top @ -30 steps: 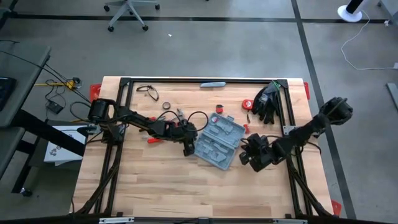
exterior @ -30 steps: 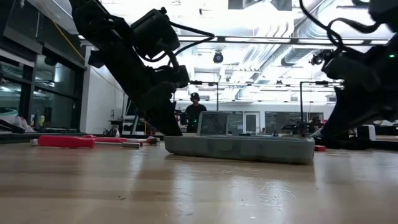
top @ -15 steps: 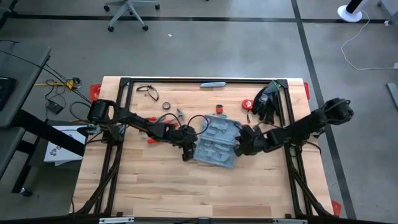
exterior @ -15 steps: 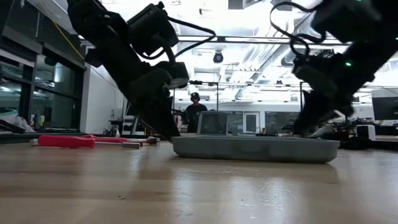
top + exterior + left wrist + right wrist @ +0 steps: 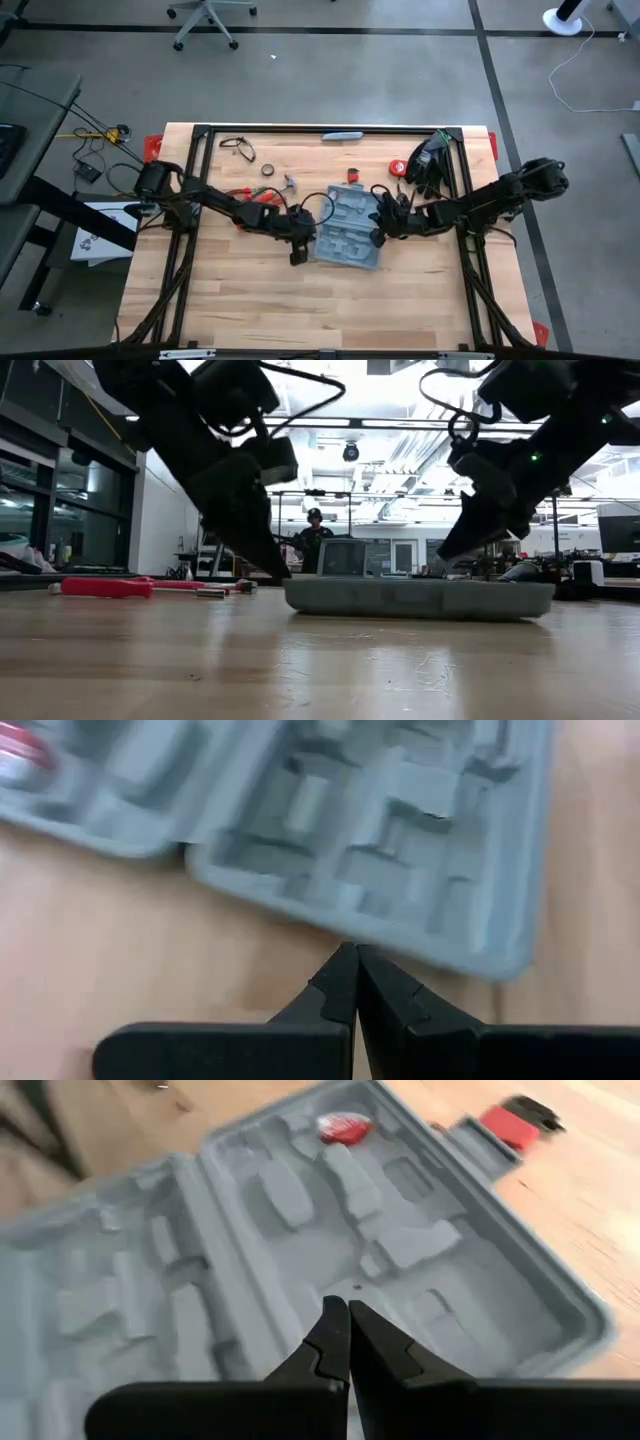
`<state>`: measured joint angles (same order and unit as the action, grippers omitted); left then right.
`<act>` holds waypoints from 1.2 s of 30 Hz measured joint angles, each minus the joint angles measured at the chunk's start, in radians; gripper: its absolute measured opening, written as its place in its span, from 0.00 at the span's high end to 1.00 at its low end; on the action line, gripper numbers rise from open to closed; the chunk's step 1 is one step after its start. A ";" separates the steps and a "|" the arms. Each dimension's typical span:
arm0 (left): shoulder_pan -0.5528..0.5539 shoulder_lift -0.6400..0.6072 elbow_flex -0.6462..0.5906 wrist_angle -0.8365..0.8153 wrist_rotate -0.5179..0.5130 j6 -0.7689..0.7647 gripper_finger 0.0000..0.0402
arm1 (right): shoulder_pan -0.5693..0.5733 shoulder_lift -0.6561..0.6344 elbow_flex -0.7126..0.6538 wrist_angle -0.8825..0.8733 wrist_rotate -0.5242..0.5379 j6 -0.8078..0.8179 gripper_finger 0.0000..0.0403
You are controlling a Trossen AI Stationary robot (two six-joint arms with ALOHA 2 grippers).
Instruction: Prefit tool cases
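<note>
We see two dark, jointed arms with loose black cables looping along their links. The left end effector (image 5: 355,982) and the right end effector (image 5: 347,1338) each end in two matte black, tapering fingers.

One open tool case (image 5: 350,229), two arms, two closed tools (image 5: 298,254) (image 5: 378,238), one grey-blue bar (image 5: 342,135), one desk (image 5: 260,300), one person (image 5: 314,536) behind.

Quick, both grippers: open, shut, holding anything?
Left gripper: shut, holding nothing, at the case edge.
Right gripper: shut, holding nothing, over the open case.
</note>
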<state>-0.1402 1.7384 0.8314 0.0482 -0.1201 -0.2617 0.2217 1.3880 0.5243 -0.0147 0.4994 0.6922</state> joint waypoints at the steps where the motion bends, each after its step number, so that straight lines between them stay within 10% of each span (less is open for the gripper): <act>1: 0.006 -0.016 0.000 -0.012 -0.020 0.010 1.00 | 0.005 0.000 0.000 0.009 0.001 -0.018 1.00; 13: 0.181 -0.224 0.000 -0.362 -0.276 0.056 0.98 | 0.082 0.000 0.000 0.033 0.174 -0.099 1.00; 36: 0.512 -0.127 0.000 -0.448 0.111 0.281 0.51 | 0.120 0.000 -0.216 0.292 0.162 0.067 1.00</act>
<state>0.3716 1.6112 0.8310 -0.3998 -0.0087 0.0195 0.3418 1.3880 0.3086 0.2778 0.6612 0.7590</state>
